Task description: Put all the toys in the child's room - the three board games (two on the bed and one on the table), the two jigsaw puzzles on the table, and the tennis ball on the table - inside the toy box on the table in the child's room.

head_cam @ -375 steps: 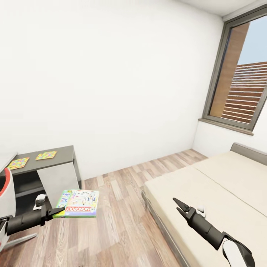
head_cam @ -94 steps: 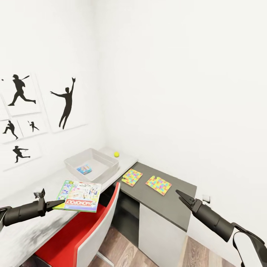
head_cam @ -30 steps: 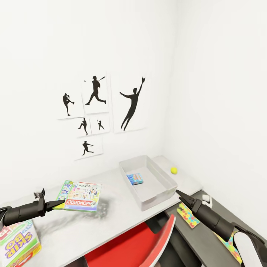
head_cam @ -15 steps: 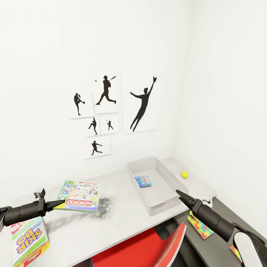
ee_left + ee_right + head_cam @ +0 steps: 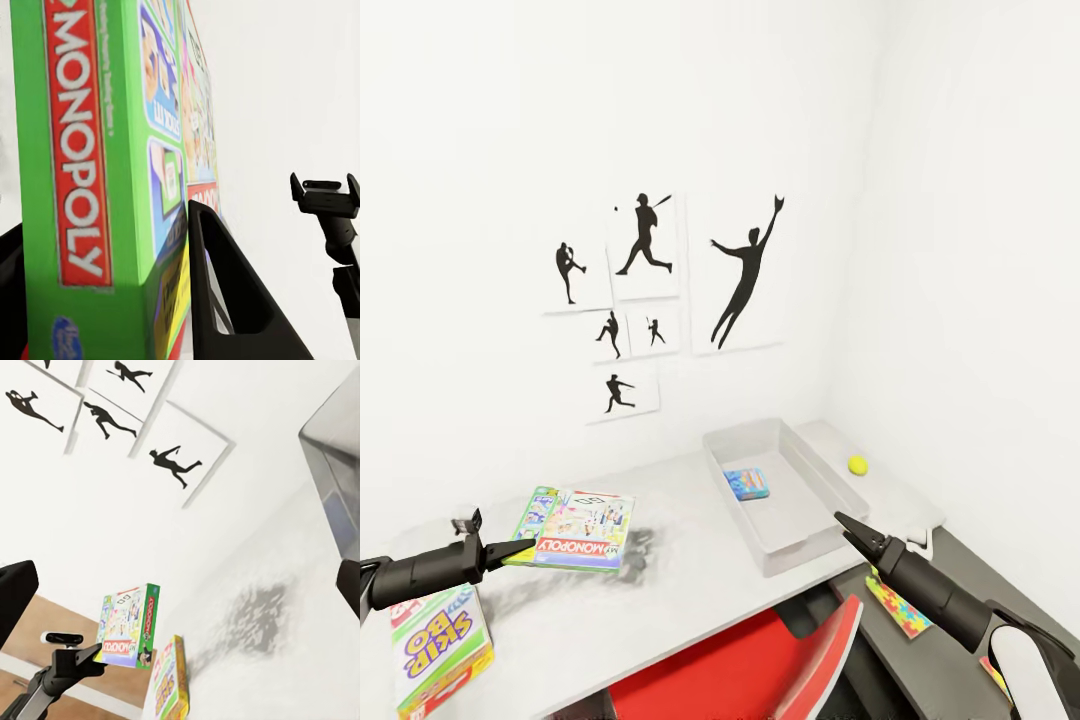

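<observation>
My left gripper (image 5: 510, 551) is shut on the edge of the white-and-green Monopoly board game (image 5: 575, 528), holding it flat just above the pale grey table (image 5: 660, 585). The left wrist view has the same board game (image 5: 82, 165) clamped between the fingers (image 5: 225, 300). The toy box (image 5: 830, 525) stands at the table's right end with a blue board game (image 5: 746, 484) lying inside. A yellow tennis ball (image 5: 857, 464) rests beyond it. Two jigsaw puzzles lie on the lower dark section. My right gripper (image 5: 850, 530) hovers open at the toy box's near corner.
A Skip-Bo box (image 5: 435, 645) lies at the table's left end, below my left arm. A red chair (image 5: 760, 670) is tucked under the table's front edge. Baseball silhouette posters (image 5: 660, 300) hang on the white wall behind.
The view has swung from the bed and floor round to the table and toy box. Both arms keep their pose, with the Monopoly game still in the left gripper.
</observation>
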